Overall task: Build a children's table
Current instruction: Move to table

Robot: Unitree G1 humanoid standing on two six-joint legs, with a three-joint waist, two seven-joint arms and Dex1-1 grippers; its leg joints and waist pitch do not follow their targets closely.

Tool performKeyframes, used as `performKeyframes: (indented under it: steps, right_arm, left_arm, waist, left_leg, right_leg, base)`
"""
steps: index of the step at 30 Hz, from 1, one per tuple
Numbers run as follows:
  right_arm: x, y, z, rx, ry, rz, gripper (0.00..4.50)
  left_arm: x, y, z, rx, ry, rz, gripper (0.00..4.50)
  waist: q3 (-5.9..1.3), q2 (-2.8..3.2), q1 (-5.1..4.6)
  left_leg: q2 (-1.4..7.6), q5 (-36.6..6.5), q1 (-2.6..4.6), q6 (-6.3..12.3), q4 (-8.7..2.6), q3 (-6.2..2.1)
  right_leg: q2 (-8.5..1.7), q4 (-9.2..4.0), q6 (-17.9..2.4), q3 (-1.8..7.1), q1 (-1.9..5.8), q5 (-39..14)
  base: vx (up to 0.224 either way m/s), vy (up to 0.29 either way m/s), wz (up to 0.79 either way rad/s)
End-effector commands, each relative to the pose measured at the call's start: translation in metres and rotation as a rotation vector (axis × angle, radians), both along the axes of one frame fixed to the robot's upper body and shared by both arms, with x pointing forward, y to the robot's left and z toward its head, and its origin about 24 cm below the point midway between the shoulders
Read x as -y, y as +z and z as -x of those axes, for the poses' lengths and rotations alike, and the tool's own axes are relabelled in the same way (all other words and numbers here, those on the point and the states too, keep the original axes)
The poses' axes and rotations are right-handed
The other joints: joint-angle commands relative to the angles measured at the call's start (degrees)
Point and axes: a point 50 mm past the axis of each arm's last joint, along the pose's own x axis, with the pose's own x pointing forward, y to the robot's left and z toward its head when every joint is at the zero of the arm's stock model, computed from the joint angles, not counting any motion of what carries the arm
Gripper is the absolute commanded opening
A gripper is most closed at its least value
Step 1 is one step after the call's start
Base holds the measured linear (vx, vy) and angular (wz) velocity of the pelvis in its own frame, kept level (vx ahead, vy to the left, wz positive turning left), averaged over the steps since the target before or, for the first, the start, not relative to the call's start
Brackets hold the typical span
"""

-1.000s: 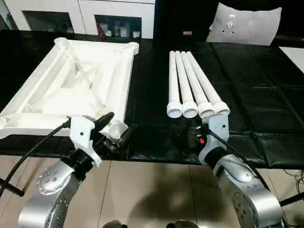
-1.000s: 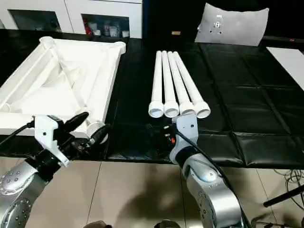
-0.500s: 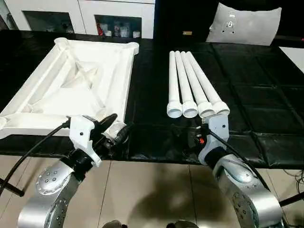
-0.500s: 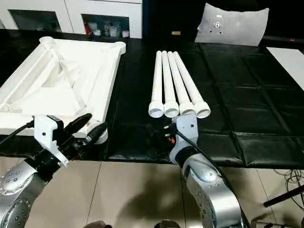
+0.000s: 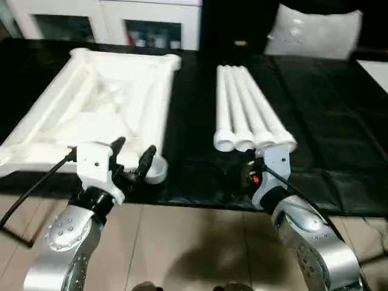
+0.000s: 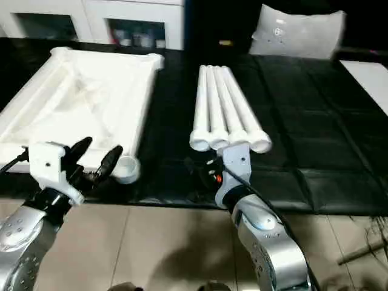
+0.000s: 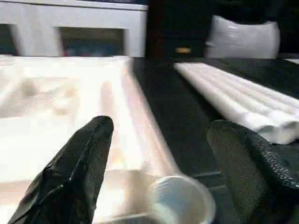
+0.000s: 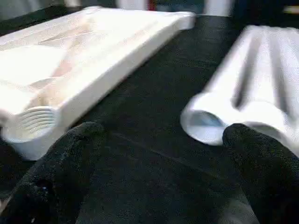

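Head eyes look down; wrist views skim the black tabletop (image 5: 194, 109).

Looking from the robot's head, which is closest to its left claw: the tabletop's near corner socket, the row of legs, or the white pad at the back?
From the left gripper:
1. Corner socket, right beside it.
2. Legs, lying to the right.
3. White pad, far back right.

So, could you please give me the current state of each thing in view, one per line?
Table top: upside down on the black mat, corner sockets empty.
Four legs: lying side by side, unattached.
Left gripper: open, at the near corner socket.
Right gripper: open, empty.
Cabinet: doors closed.
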Motion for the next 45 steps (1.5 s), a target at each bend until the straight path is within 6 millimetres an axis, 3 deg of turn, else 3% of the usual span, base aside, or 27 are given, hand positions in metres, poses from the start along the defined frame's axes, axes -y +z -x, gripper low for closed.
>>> performKeyframes:
  steps: [1, 2, 3, 4, 6, 8, 10, 11, 12, 13, 15, 18, 19, 20, 21, 22, 23, 25, 28, 29, 30, 31, 32, 36, 37, 41, 45]
  right_arm:
    - [-0.005, 0.004, -0.002, 0.025, 0.022, -0.022, 4.50]
    - [-0.005, 0.004, -0.002, 0.024, 0.022, -0.025, 4.50]
    - [-0.005, 0.004, -0.002, 0.022, 0.021, -0.032, 4.50]
    - [-0.005, 0.004, -0.002, 0.021, 0.021, -0.034, 4.50]
    - [-0.004, 0.003, -0.003, 0.025, 0.014, -0.020, 4.50]
    - [-0.003, 0.003, -0.003, 0.028, 0.008, -0.013, 4.50]
    - [-0.002, 0.003, -0.004, 0.031, -0.003, -0.007, 4.50]
    - [-0.002, 0.003, -0.004, 0.033, -0.009, -0.003, 4.50]
    - [-0.001, 0.002, -0.004, 0.035, -0.016, 0.000, 4.50]
    - [0.000, 0.002, -0.004, 0.036, -0.021, 0.003, 4.50]
    - [0.000, 0.001, -0.005, 0.037, -0.026, 0.004, 4.50]
    - [0.001, 0.001, -0.005, 0.040, -0.037, 0.008, 4.50]
    - [0.002, 0.001, -0.005, 0.034, -0.044, 0.005, 4.50]
    - [0.003, -0.001, -0.005, 0.017, -0.068, -0.004, 4.50]
    - [0.004, -0.001, -0.006, 0.014, -0.073, -0.005, 4.50]
    - [0.005, -0.002, -0.006, 0.005, -0.090, -0.015, 4.50]
    - [0.006, -0.002, -0.006, 0.004, -0.095, -0.017, 4.50]
    - [0.006, -0.002, -0.006, 0.010, -0.091, -0.011, 4.50]
    - [0.005, -0.002, -0.005, 0.020, -0.085, -0.005, 4.50]
    - [0.004, -0.001, -0.004, 0.024, -0.082, -0.006, 4.50]
    - [0.004, -0.001, -0.004, 0.026, -0.078, -0.004, 4.50]
    - [0.003, -0.001, -0.003, 0.028, -0.072, -0.001, 4.50]
    - [0.003, -0.001, -0.003, 0.028, -0.069, 0.000, 4.50]
    - [0.004, -0.001, -0.004, 0.031, -0.068, 0.003, 4.50]
    - [0.004, -0.001, -0.004, 0.032, -0.068, 0.003, 4.50]
    - [0.005, 0.003, -0.005, 0.057, -0.001, -0.033, 4.50]
    - [0.003, 0.004, -0.004, 0.076, 0.157, 0.017, 4.50]
  left_arm:
    - [-0.001, -0.002, -0.002, -0.020, 0.005, -0.031, 3.65]
    - [0.000, -0.002, -0.003, -0.022, 0.005, -0.035, 3.65]
    - [0.000, -0.002, -0.003, -0.024, 0.006, -0.042, 3.65]
    - [0.000, -0.002, -0.004, -0.025, 0.006, -0.045, 3.65]
    - [0.002, -0.002, -0.005, -0.027, -0.006, -0.044, 3.65]
    - [0.003, -0.003, -0.006, -0.026, -0.012, -0.043, 3.65]
    - [0.004, -0.003, -0.008, -0.026, -0.013, -0.044, 3.65]
    - [0.004, -0.003, -0.008, -0.026, -0.015, -0.042, 3.65]
    - [0.005, -0.003, -0.008, -0.027, -0.018, -0.042, 3.65]
    - [0.006, -0.003, -0.009, -0.029, -0.022, -0.043, 3.65]
    - [0.006, -0.003, -0.009, -0.030, -0.024, -0.044, 3.65]
    - [0.006, -0.002, -0.010, -0.028, -0.028, -0.047, 3.65]
    - [0.007, -0.002, -0.010, -0.029, -0.034, -0.047, 3.65]
    - [0.008, -0.003, -0.011, -0.038, -0.036, -0.045, 3.65]
    - [0.007, -0.003, -0.011, -0.040, -0.035, -0.045, 3.65]
    - [0.007, -0.003, -0.011, -0.041, -0.033, -0.041, 3.65]
    - [0.007, -0.003, -0.011, -0.040, -0.031, -0.040, 3.65]
    - [0.006, -0.003, -0.010, -0.036, -0.029, -0.040, 3.65]
    - [0.004, -0.005, -0.007, -0.044, -0.017, -0.068, 3.65]
    - [0.004, -0.005, -0.006, -0.051, -0.013, -0.059, 3.65]
    - [0.004, -0.005, -0.005, -0.052, -0.011, -0.051, 3.65]
    - [0.004, -0.005, -0.004, -0.056, -0.006, -0.040, 3.65]
    - [0.003, -0.006, -0.002, -0.064, -0.002, -0.039, 3.65]
    - [0.002, -0.008, 0.002, -0.088, -0.012, -0.053, 3.65]
    - [0.002, -0.008, 0.003, -0.090, -0.013, -0.053, 3.65]
    - [-0.001, -0.009, 0.010, -0.136, -0.111, -0.080, 3.65]
    - [-0.008, -0.009, 0.015, -0.164, -0.209, -0.166, 3.65]
  waist:
    - [-1.99, 1.40, 0.09]
    - [-0.49, 1.11, -0.77]
    - [-1.65, 2.16, -0.92]
    - [-1.72, 1.84, -1.55]
    - [-2.24, 1.48, -1.87]
    - [-2.95, -0.71, 0.24]
    - [-3.93, -0.53, 2.48]
    - [-4.45, -0.27, 2.68]
    - [-4.78, 1.51, 2.35]
    - [-5.00, 3.95, -0.12]
    - [-6.13, 3.31, -1.80]
    - [-4.66, 1.61, -1.51]
    - [-4.23, -0.51, -0.98]
    - [-3.42, -0.24, -1.10]
    - [-3.16, -4.30, 2.09]
    - [-3.55, -3.28, 3.38]
    - [-3.49, -3.78, 4.15]
    - [-3.85, -3.87, 4.66]
    - [-4.52, -1.77, 4.45]
    - [-4.96, 1.06, 3.36]
    - [-4.57, 4.52, 2.67]
    - [-4.67, 3.70, -0.28]
    - [-4.29, 4.39, 0.32]
    - [-3.19, 2.75, 0.31]
    - [-2.79, 1.78, 0.57]
    - [-2.61, 0.46, 1.01]
    - [-2.52, 2.25, 0.84]
  left_leg:
    - [3.93, -23.80, 4.19, 2.53, -4.10, 0.42]
    - [4.60, -30.38, 4.33, 0.51, -5.42, -0.46]
    - [6.94, -38.00, 7.35, -1.87, -8.06, -2.23]
    - [7.61, -38.43, 7.69, -1.15, -9.21, -3.43]
    - [6.60, -29.80, 8.95, 8.47, -9.17, -3.86]
    - [-0.15, -12.97, 0.56, 12.15, -3.24, 1.89]
    - [1.31, -1.27, -3.95, 10.56, 2.47, 1.19]
    - [1.56, 2.66, -5.56, 9.46, 2.22, 0.96]
    - [2.33, 8.05, -3.76, 9.13, -2.11, 1.31]
    - [4.95, 13.86, 4.70, 14.54, -4.49, -2.97]
    - [10.85, 14.83, 12.55, 29.81, -3.53, -9.31]
    - [8.30, 13.11, 7.60, 26.98, -5.71, -3.02]
    - [4.05, 2.36, 6.39, 22.26, -5.05, 0.41]
    - [3.66, -7.50, 8.44, 15.97, -5.88, 5.71]
    - [-3.62, -14.93, 4.62, 9.11, 4.11, 6.18]
    - [-3.58, -14.07, 4.35, 7.25, 5.87, 5.06]
    - [-3.16, -7.35, 1.21, 1.86, 6.91, 1.70]
    - [-4.13, 0.27, -1.36, -0.88, 9.13, -1.06]
    - [-2.81, 7.92, -3.42, -3.72, 6.68, -3.64]
    - [-1.34, 14.74, -2.14, -0.10, -0.67, -4.56]
    - [2.41, 5.92, -0.55, 2.78, -4.79, -6.58]
    - [7.73, -1.90, -0.51, 5.11, -6.82, -8.79]
    - [6.97, -5.53, -0.71, 3.32, -7.08, -8.60]
    - [3.39, -27.13, -2.48, -3.27, -6.71, -5.23]
    - [2.75, -33.46, -1.72, -6.49, -5.62, -3.78]
    - [2.73, -25.61, -1.23, -3.20, -4.68, -2.27]
    - [3.88, -38.40, -1.76, -7.22, -7.93, -3.28]
  right_leg:
    - [-4.09, -7.40, -9.46, 2.73, 0.44, -42.56]
    - [-2.17, -6.25, -9.33, 1.57, -0.53, -39.19]
    - [-0.12, -2.36, -9.71, 1.87, -1.08, -25.06]
    - [0.41, -0.15, -9.36, 2.10, -1.36, -18.10]
    - [-0.74, 1.15, -6.10, 3.57, -2.21, -5.36]
    - [-4.47, -4.13, -8.25, 8.65, 6.86, -4.69]
    - [-9.49, -6.73, -13.51, 12.01, 11.40, -14.53]
    - [-7.02, -5.73, -14.60, 10.57, 11.49, -10.17]
    - [-2.23, -4.26, -12.37, 6.12, 9.60, -5.37]
    - [3.43, 1.64, -6.90, 1.50, 2.93, -4.20]
    - [1.22, 9.18, 0.58, 2.99, -6.87, -13.13]
    - [0.20, 10.54, 3.39, 3.98, -8.85, -0.14]
    - [-0.81, 3.98, -1.51, 5.57, -7.00, 6.31]
    - [-0.47, 2.22, -5.64, 6.52, -7.30, 0.27]
    - [-2.52, -5.75, -5.84, 16.78, -0.71, -30.68]
    - [-6.13, -6.19, -8.70, 20.74, 0.95, -38.43]
    - [-5.14, -4.17, -8.43, 23.36, 2.92, -36.76]
    - [-3.20, -2.18, -5.16, 26.80, 1.91, -1.21]
    - [-0.20, -0.73, -5.79, 23.78, -1.15, 27.31]
    - [1.32, 0.24, -9.17, 16.53, -1.36, 28.63]
    - [4.00, 3.45, -9.38, 11.89, -3.18, 11.11]
    - [3.33, 7.50, -7.27, 8.60, -3.62, -0.99]
    - [3.11, 7.55, -6.50, 7.35, -3.66, -2.53]
    - [-2.16, 1.10, -6.07, 7.43, -2.86, -5.20]
    - [-4.37, -1.64, -6.78, 8.68, -3.62, -24.10]
    - [-5.80, -4.52, -4.61, 8.61, -3.93, -42.62]
    - [-3.03, -2.01, -4.62, 6.61, -3.18, -27.80]
  base:
    - [0.076, -0.014, 0.63]
    - [0.086, -0.012, 0.38]
    - [0.086, -0.012, 0.38]
    - [0.103, 0.012, 0.08]
    - [0.140, 0.000, 0.05]
    - [0.135, -0.038, 0.05]
    - [0.138, -0.019, 0.00]
    - [0.160, 0.009, -0.05]
    - [0.160, 0.009, -0.05]
    - [0.215, 0.002, -0.07]
    - [0.246, -0.002, 0.00]
    - [0.160, -0.001, 0.07]
    - [0.134, -0.043, 0.00]
    - [0.173, -0.090, -0.20]
    - [0.173, -0.090, -0.20]
    - [0.180, -0.081, -0.50]
    - [0.146, -0.044, -0.63]
    - [0.133, -0.021, -0.61]
    - [0.090, 0.085, -0.68]
    - [0.061, 0.163, -0.30]
    - [0.061, 0.163, -0.30]
    - [0.044, 0.207, -0.09]
    - [0.000, 0.183, -0.06]
    - [-0.042, 0.111, -0.03]
    - [-0.065, 0.020, -0.02]
    - [-0.066, 0.008, -0.10]
    - [-0.028, 0.011, -0.07]
